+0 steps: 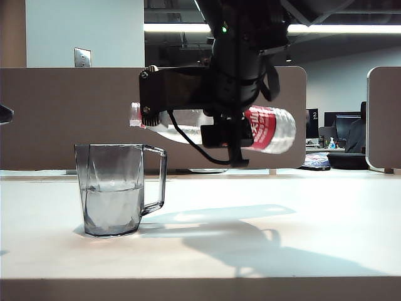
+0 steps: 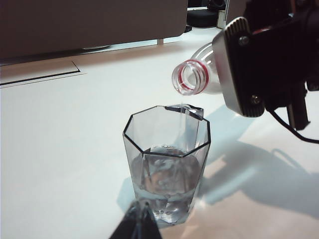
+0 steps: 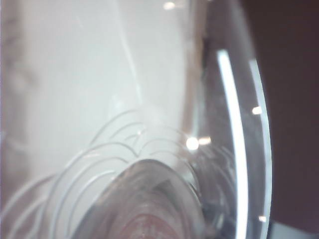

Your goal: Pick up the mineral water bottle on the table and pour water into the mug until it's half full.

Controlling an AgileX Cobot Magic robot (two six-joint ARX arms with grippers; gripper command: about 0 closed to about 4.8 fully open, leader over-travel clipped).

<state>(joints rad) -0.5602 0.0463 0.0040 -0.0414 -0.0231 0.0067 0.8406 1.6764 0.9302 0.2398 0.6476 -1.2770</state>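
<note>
Bottle (image 1: 263, 128) lies nearly level above the table (image 1: 301, 238) — clamped in the right gripper (image 1: 229, 128), its open red-ringed mouth (image 2: 190, 77) just over the mug (image 1: 116, 188). Water (image 1: 113, 207) fills the mug about halfway. Left gripper (image 2: 137, 221) hangs near the mug's base — I cannot tell how its jaws stand.

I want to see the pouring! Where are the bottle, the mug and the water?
mineral water bottle (image 1: 270, 128), exterior view, on its red label.
mug (image 2: 167, 130), left wrist view, on its near wall.
water (image 1: 113, 207), exterior view, inside the mug.
</note>
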